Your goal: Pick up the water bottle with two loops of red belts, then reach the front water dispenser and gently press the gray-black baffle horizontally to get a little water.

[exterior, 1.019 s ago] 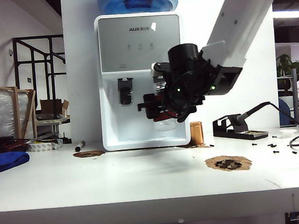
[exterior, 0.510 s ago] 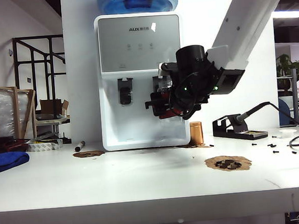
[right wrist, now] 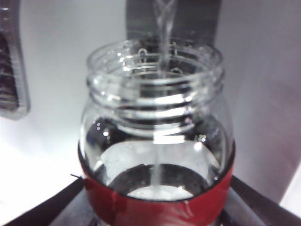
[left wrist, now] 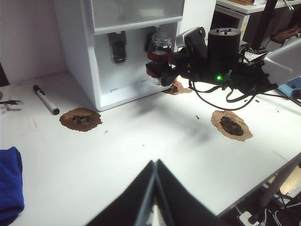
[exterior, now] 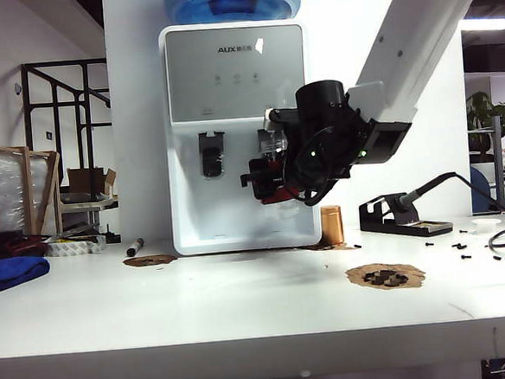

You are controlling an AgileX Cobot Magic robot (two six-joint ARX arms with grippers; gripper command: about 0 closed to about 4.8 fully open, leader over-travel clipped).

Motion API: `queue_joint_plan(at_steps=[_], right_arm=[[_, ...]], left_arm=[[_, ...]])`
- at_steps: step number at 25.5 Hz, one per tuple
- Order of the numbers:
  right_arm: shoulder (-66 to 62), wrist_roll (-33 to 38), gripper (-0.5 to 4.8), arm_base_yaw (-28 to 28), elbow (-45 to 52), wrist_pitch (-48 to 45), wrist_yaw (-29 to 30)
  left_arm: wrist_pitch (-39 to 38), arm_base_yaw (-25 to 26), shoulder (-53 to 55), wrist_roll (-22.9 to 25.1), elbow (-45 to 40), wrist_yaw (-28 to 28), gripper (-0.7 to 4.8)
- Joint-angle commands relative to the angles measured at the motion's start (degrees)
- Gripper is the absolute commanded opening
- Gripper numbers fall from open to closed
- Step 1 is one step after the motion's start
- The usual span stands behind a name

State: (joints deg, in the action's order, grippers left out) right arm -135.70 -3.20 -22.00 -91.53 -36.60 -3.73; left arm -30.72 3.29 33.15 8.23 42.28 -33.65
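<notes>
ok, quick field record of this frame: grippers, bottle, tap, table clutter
right gripper: shut on the water bottle, held up at the water dispenser
left gripper: shut, empty, over the table
water: thin stream falling into the bottle's mouth
tap used: right gray-black baffle
clutter: copper cylinder, marker, blue cloth

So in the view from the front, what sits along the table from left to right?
Blue cloth → marker pen → water dispenser → right gripper holding the water bottle → copper cylinder → soldering iron stand → scattered screws.
</notes>
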Motion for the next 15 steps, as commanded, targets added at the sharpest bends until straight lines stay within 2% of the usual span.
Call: queue_joint_plan(at_steps=[1,15], right_arm=[[0.35,-0.04,-0.04,0.02,-0.72,-2.12,0.35],[-0.59,-0.09,-0.04,0.02,-6.12,1.62,0.26]], left_arm=[[-0.09,0.02,-0.04,0.33,0.44,-0.17,-0.04],[-0.13,0.02,-0.04,0.35,0.44,-0.17,-0.04]])
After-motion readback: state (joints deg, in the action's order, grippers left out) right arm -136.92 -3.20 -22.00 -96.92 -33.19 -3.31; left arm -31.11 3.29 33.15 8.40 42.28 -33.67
